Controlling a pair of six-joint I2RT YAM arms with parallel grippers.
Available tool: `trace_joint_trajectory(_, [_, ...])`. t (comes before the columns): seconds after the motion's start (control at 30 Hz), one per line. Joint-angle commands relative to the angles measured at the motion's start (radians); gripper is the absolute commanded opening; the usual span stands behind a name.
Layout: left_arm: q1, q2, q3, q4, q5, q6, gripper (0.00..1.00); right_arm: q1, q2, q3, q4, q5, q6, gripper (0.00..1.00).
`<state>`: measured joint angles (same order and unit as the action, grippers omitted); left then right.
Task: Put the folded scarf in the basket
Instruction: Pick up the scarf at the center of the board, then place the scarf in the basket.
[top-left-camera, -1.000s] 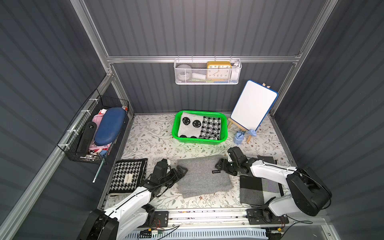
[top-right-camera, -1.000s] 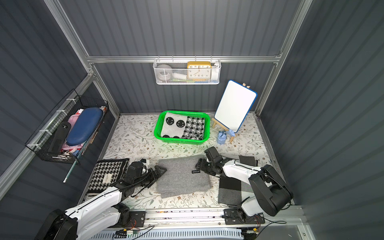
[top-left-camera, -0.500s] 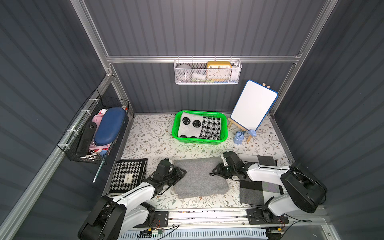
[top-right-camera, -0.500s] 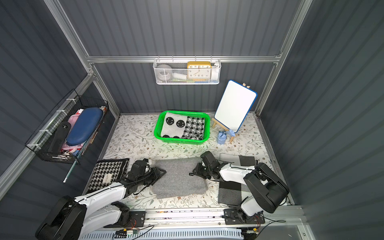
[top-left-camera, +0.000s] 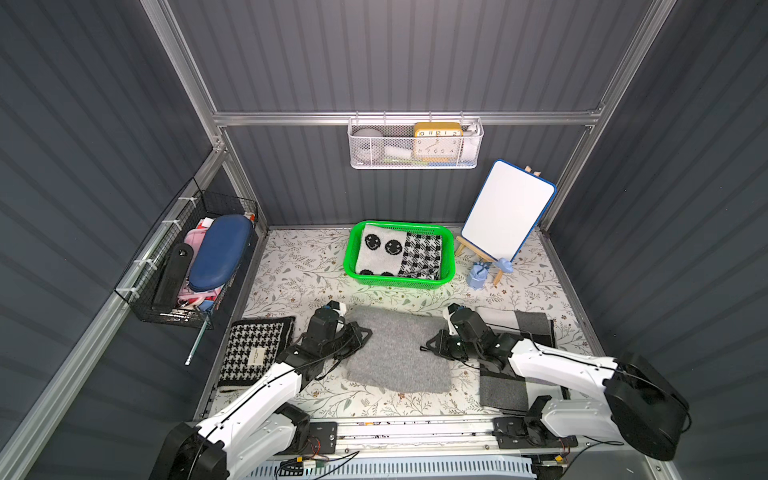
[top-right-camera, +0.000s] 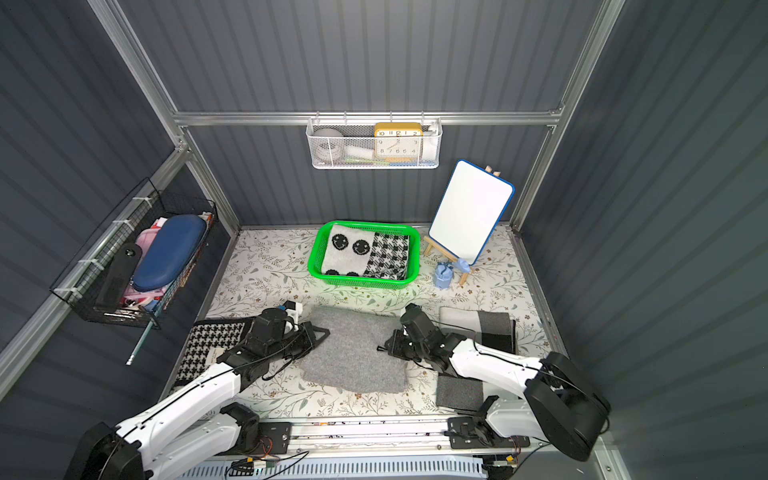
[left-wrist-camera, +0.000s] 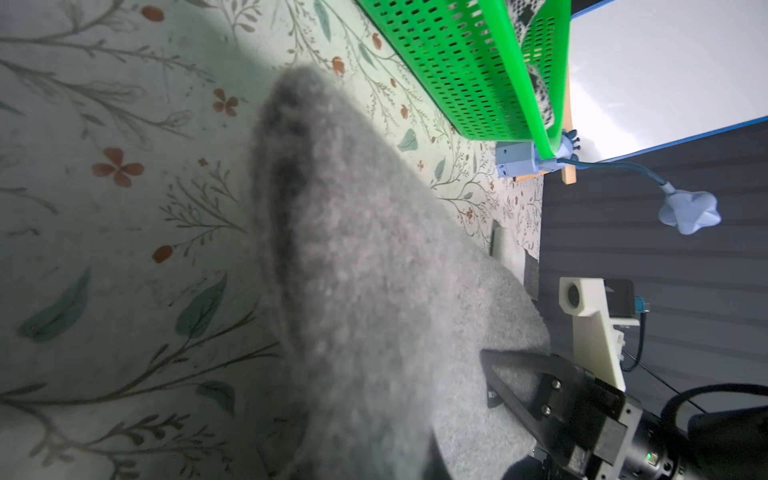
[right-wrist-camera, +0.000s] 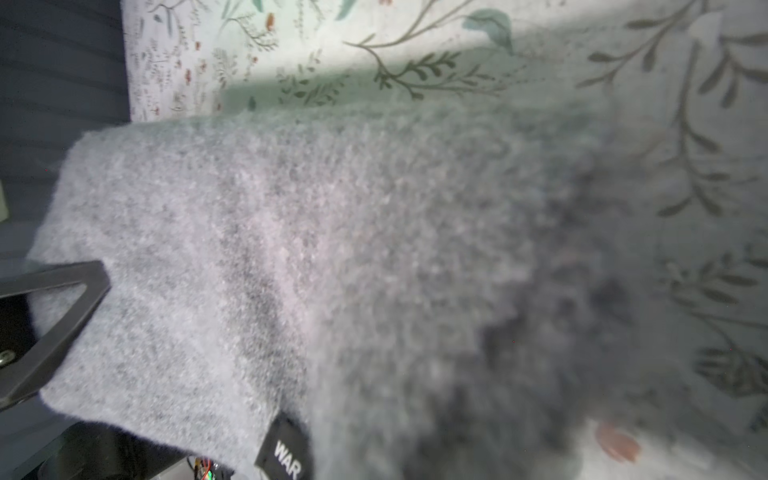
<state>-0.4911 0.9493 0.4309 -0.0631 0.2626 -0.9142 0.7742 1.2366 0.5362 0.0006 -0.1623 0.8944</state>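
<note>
Folded grey scarf (top-left-camera: 399, 353) is held up off the floral surface (top-left-camera: 299, 266), near the green basket (top-left-camera: 395, 281) but apart from it. The left pincer (top-left-camera: 362, 335) is clamped on the scarf's left edge and the right pincer (top-left-camera: 431, 348) on its right edge. Fabric fills part of both wrist views. The basket holds a smiley scarf (top-left-camera: 380, 249) and a check scarf (top-left-camera: 422, 255) side by side. The white mesh basket (top-left-camera: 415, 160) on the wall holds a yellow clock (top-left-camera: 436, 139). The black wire basket (top-left-camera: 174, 309) holds a blue case (top-left-camera: 220, 253) and pink items.

Bright overhead light; wrist-view scarf (right-wrist-camera: 498, 291) blurred, shadowed.
</note>
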Motion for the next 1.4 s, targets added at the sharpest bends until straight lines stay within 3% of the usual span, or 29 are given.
trace_joint_trajectory(0.0, [-0.001,-0.04,0.072,-0.068,0.013,0.067,0.0,0.032,-0.09,0.018,-0.089,0.066,-0.008,0.0])
trace_joint_trajectory(0.2, [-0.001,-0.072,0.174,-0.139,-0.041,0.137,0.0,0.043,-0.185,0.091,-0.197,0.122,-0.037,0.0])
trace_joint_trajectory(0.5, [-0.001,0.054,0.336,-0.131,-0.047,0.192,0.0,0.043,-0.19,0.208,-0.241,0.28,-0.101,0.0])
trace_joint_trajectory(0.97, [0.017,0.27,0.62,-0.11,-0.211,0.369,0.0,-0.033,0.007,0.498,-0.326,0.386,-0.251,0.0])
trace_joint_trajectory(1.37, [0.176,0.63,0.97,-0.071,-0.068,0.465,0.0,-0.188,0.261,0.773,-0.321,0.337,-0.364,0.0])
